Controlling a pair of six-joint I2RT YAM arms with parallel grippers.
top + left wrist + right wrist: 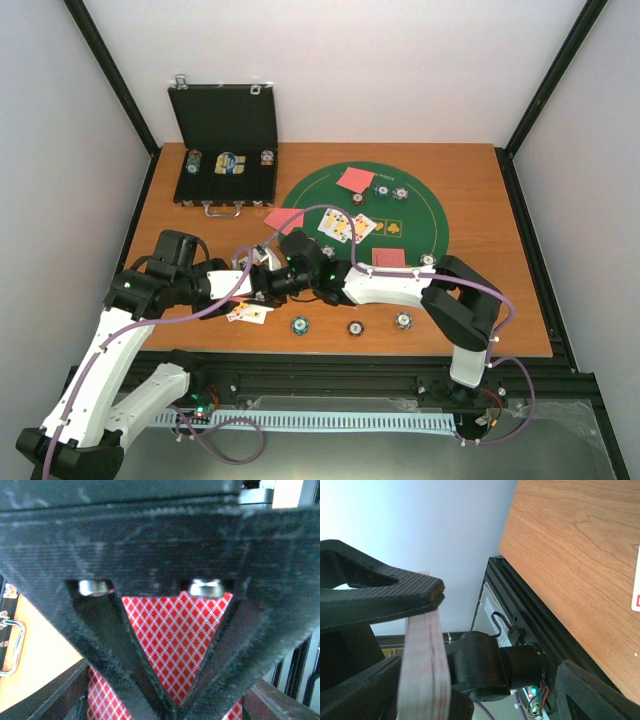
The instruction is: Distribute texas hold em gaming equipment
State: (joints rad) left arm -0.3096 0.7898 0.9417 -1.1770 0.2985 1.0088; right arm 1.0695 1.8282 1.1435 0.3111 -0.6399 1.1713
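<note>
Red-check card backs fill the left wrist view: the deck [175,645] sits flat in the left gripper [167,702], whose ribbed black fingers [115,665] are closed to a V on it. The right gripper [268,282] meets it nose to nose over the front-left part of the wood-grain table [500,300]. Its jaws stand wide, and one textured finger [385,592] is at the deck's thin, blurred, striped edge. Contact is unclear, and it grips nothing that shows.

The round green felt mat [430,215], centre-right on the table, carries red-backed cards [355,180], a face-up fan [345,227] and small round striped mat chips [380,192]. A lone red back [283,220] lies at the mat's left rim. Three front chips [355,327] sit in a row along the front edge, with loose face-up cards [250,313] to their left, below the grippers. The black hinged case [225,115] stands open at the back-left corner with case chips [195,160] in its tray.
</note>
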